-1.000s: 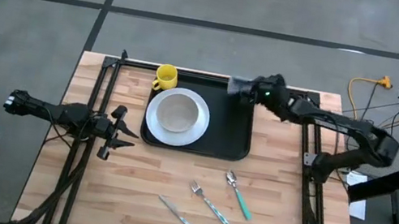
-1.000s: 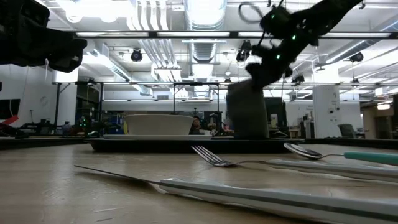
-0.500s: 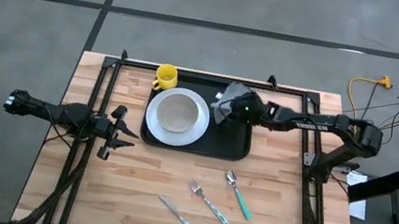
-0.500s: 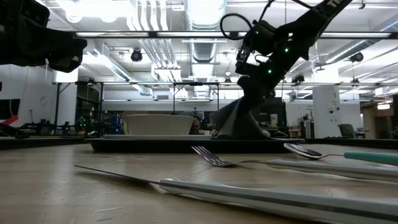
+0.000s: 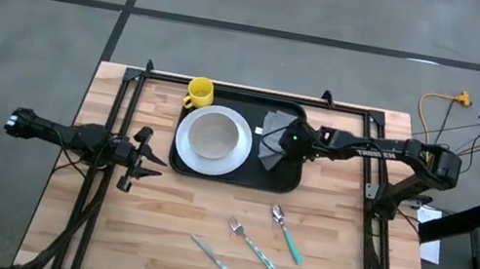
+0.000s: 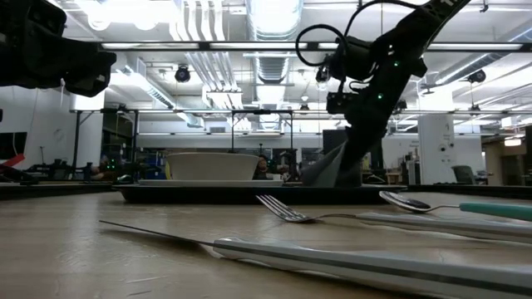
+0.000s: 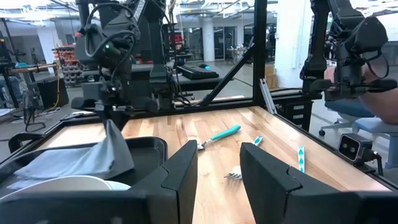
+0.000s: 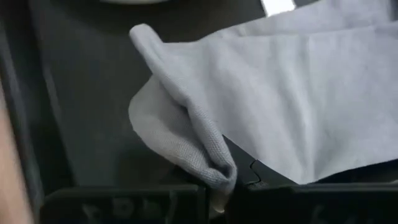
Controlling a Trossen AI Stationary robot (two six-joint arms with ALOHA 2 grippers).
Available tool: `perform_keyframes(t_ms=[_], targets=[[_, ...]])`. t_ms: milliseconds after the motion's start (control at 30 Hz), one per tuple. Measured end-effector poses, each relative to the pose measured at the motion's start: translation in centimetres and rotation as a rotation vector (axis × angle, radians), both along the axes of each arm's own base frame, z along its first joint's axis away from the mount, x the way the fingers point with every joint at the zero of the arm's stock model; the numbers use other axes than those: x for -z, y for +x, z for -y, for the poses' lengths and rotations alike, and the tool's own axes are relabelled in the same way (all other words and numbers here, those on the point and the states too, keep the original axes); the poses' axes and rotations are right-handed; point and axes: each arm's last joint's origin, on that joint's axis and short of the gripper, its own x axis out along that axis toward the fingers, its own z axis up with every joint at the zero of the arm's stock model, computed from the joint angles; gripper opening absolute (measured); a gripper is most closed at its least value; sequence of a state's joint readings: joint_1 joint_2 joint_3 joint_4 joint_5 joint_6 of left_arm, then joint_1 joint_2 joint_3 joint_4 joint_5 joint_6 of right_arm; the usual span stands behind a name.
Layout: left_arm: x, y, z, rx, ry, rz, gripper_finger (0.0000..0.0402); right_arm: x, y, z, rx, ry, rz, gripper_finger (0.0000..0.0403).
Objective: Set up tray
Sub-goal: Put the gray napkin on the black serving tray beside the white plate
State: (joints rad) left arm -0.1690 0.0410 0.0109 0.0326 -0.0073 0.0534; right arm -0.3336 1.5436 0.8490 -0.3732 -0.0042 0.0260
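The black tray (image 5: 290,178) lies at the table's far middle. It carries a white plate (image 5: 235,153) with a bowl (image 5: 213,134), and a yellow mug (image 5: 199,92) stands at its far left corner. A grey napkin (image 5: 277,122) lies on the tray's right part, also seen in the left wrist view (image 7: 68,160). My right gripper (image 5: 289,142) is low over the tray, shut on the napkin. My left gripper (image 5: 142,159) waits open near the table's left edge, touching nothing. My right gripper pinches a bunched fold of the napkin (image 8: 214,173) between its two fingers, coming from the table's right and slanting down. The napkin slopes down from the hold (image 6: 326,172), slack, and its far part lies spread on the tray floor (image 8: 323,93).
On the bare wood near the tray lie a teal-handled spoon (image 5: 288,234), a fork (image 5: 250,243) and a knife (image 5: 218,261). A black frame runs along the table's left, right and far edges. The room beyond holds racks and equipment.
My right gripper has moved from the tray's far right corner toward the near edge and down, still shut on the napkin. The napkin, which hung bunched below the fingers, has come down onto the tray, and its far part has spread out flat.
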Motion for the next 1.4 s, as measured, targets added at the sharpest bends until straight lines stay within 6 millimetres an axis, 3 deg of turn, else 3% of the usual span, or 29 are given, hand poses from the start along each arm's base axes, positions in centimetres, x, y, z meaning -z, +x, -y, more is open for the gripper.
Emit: perform_keyframes(t_ms=[633,933,1167,1400], targets=[[0.0,0.0,0.0,0.0,0.0,0.0,0.0102,0.2,-0.3,-0.3,-0.025,0.051,-0.026,0.0013],[0.0,0.0,0.0,0.0,0.0,0.0,0.0102,0.2,-0.2,-1.1,-0.086,0.136,-0.019,0.0084],[0.0,0.0,0.0,0.0,0.0,0.0,0.0102,-0.2,-1.5,-1.7,-0.075,0.236,-0.122,0.0137],[0.0,0.0,0.0,0.0,0.0,0.0,0.0102,-0.6,-1.2,-1.6,-0.062,0.223,-0.068,0.0173]])
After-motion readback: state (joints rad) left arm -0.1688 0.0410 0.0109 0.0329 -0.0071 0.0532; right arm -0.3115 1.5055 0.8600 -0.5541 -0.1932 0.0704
